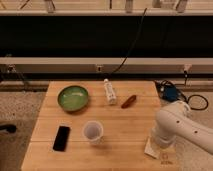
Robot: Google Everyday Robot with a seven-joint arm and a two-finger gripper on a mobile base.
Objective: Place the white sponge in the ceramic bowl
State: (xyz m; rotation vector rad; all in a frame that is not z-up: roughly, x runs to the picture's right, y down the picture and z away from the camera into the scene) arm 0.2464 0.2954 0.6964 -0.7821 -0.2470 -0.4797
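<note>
Well right of ceramic bowl [73, 97], nearer camera: white sponge [151, 149] lying flat, edge showing beneath gripper [160, 141] hanging directly over it. Arm hiding grip state, cannot tell. Any carry would likely run left, away from camera.

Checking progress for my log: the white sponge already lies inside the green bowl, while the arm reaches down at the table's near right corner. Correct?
No. The camera view shows the green ceramic bowl empty; the white sponge lies on the table at that near right corner, beneath the arm, whose hand is down at it.
</note>
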